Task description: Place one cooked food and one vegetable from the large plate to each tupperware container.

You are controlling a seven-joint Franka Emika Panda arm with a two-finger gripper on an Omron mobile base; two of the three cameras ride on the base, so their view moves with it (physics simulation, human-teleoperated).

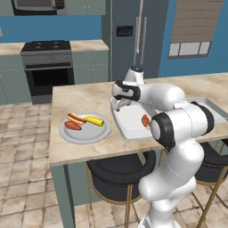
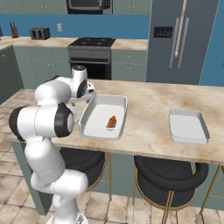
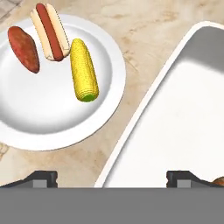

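Observation:
The large plate (image 1: 89,132) (image 3: 43,113) lies on the island's left part and carries a hot dog (image 3: 50,30), a red-brown sweet potato (image 3: 24,48) and a corn cob (image 3: 83,70). Right of it lies the larger tupperware container (image 1: 129,116) (image 2: 103,111) (image 3: 183,122), holding one hot dog (image 1: 145,120) (image 2: 111,121). The smaller tupperware container (image 2: 188,126) sits empty farther right. My gripper (image 1: 118,107) (image 3: 111,178) hovers over the larger container's left rim, between it and the plate. It is open, with nothing between its fingers.
Black stools (image 2: 170,175) stand under the island's near edge. A stove (image 1: 46,67) and a fridge (image 2: 179,39) line the far wall. Bare counter lies between the two containers (image 2: 148,118).

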